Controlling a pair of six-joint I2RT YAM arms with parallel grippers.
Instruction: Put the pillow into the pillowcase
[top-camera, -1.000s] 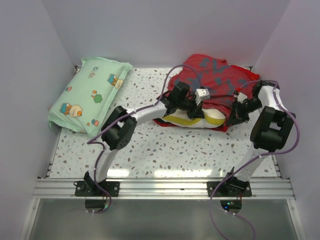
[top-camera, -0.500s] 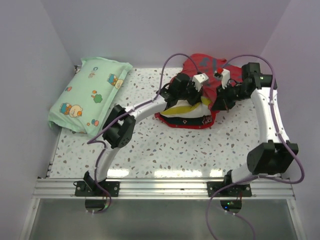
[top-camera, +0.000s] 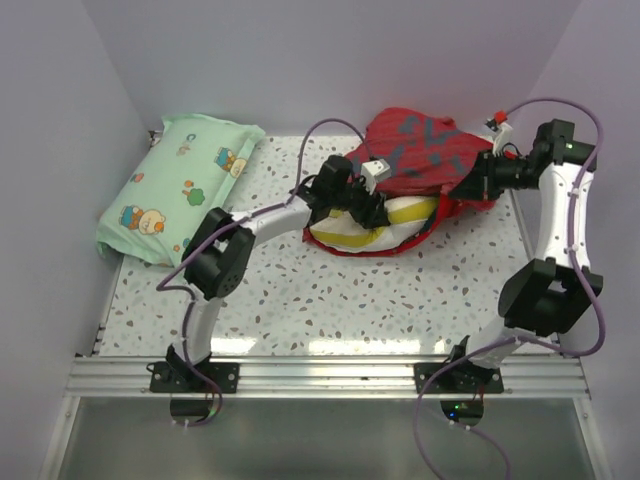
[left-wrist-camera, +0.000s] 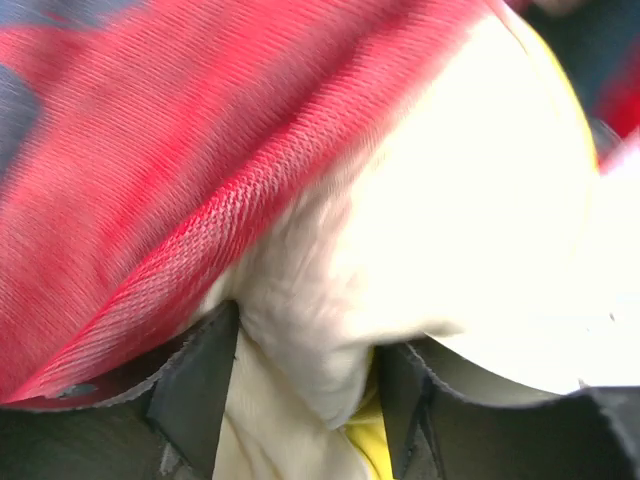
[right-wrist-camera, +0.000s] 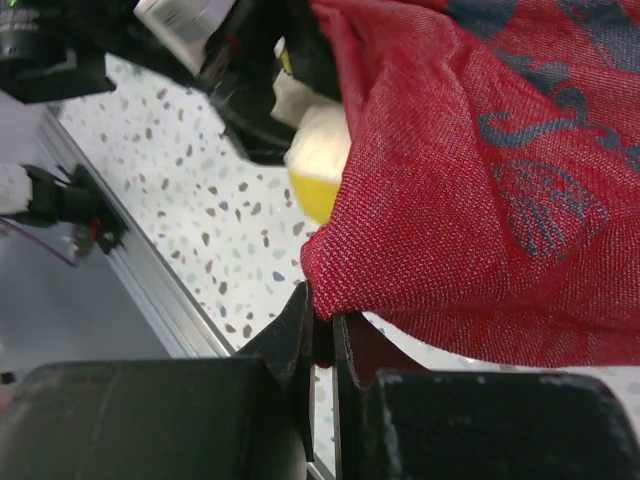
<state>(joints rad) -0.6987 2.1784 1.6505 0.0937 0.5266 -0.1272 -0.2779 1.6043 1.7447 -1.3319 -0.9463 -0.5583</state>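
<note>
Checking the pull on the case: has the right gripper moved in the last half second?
Yes: right gripper shifted rightward and away, toward the table's far right corner.

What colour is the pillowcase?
The pillowcase is red with grey marks; right wrist view shows it best.

Right hand (top-camera: 484, 178) and pillowcase (top-camera: 420, 150) farther right
</note>
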